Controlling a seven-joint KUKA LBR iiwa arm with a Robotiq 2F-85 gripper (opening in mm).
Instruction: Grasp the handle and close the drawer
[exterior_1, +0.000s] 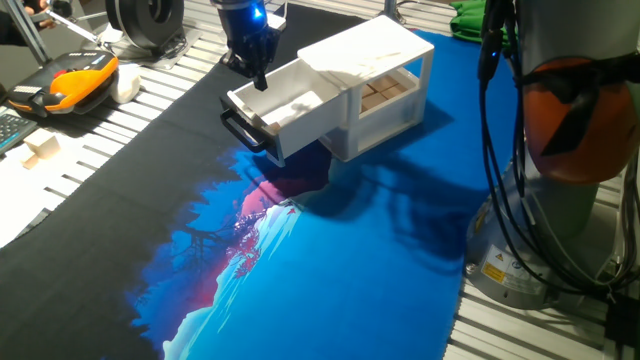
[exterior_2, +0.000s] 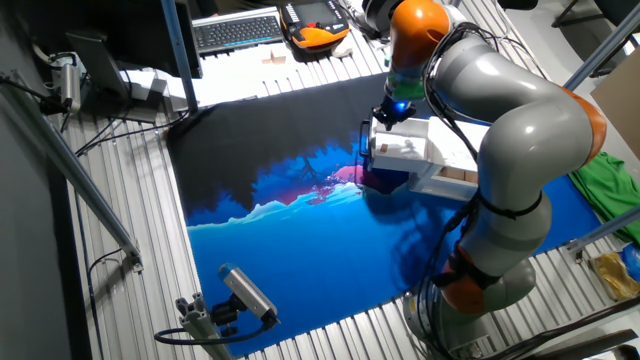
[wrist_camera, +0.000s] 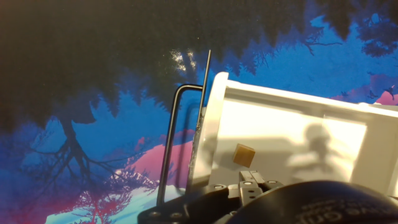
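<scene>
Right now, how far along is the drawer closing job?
Early stage. Done: the hand has reached the open end of the drawer, hovering over its front part. In hand: lining up with the handle, which looks ungrasped; the hand view shows it bare, left of the front panel. Left: grasp the handle and push the drawer, pulled well out, into the cabinet.

A ribbed metal table (exterior_1: 180, 60) carries a blue-and-black printed mat (exterior_1: 330, 260); a white cabinet (exterior_1: 375, 85) stands on the mat.
</scene>
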